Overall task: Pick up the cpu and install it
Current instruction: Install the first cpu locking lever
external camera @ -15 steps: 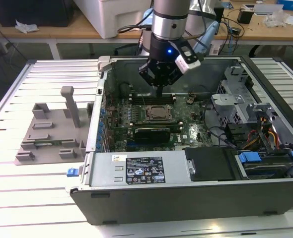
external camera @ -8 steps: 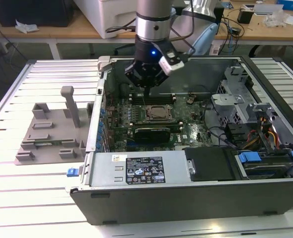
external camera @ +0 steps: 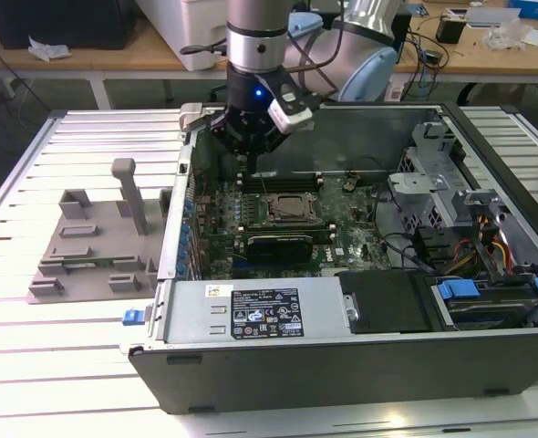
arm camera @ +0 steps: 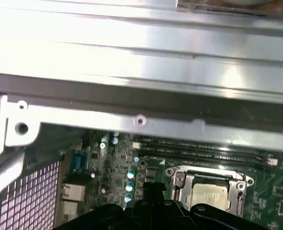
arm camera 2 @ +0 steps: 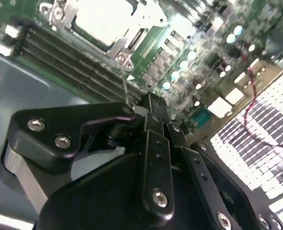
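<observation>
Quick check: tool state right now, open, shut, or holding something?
Tool: shut, holding nothing; it hangs over the motherboard, with the cpu seated in its socket.

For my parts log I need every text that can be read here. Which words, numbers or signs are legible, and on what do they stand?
None can be read.
The black label on the grey cover: print too small to read.
The white sticker beside it: blurred, unreadable.
The cpu: no legible marking.

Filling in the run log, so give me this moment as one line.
gripper: above motherboard, holding nothing visible | cpu: seated in socket | case: open
</observation>
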Available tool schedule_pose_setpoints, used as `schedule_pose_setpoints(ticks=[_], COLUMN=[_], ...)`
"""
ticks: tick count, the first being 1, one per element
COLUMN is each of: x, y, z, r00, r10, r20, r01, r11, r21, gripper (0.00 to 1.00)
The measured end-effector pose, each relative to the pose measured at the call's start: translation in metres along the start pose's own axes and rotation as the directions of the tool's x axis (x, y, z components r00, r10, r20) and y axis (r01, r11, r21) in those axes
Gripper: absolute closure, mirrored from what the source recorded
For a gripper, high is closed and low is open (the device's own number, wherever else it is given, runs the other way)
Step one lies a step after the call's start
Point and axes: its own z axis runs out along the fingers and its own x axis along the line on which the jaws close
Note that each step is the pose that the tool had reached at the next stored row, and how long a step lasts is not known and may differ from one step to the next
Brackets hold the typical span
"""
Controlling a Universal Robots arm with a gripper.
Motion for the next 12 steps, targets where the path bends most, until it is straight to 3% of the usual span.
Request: schedule_pose_setpoints(ticks=[3,5,7,8,9,12], x=[-0.0071,-0.0179,-0.0436,-0.0542,-0.0586,-0.0597], y=[0.0020,0.0009,-0.0019,-0.0030,-0.0035,-0.0034], z=[-0.0004,-0.0009,-0.0010,0.0027,0.0069,0.0222], r00=[1.0000,1.0000,0.9997,0.9995,0.9995,0.9994], r10=[-0.001,-0.001,-0.003,-0.003,-0.003,-0.006], r20=[-0.0002,-0.0050,-0.0250,-0.0307,-0.0320,-0.0328], r01=[0.001,0.001,0.002,0.002,0.002,0.005], r11=[1.0000,1.0000,0.9997,0.9997,0.9997,0.9997], r21=[-0.0014,-0.0047,-0.0233,-0.0240,-0.0240,-0.0239], gripper=[0.89,0.89,0.89,0.89,0.89,0.89])
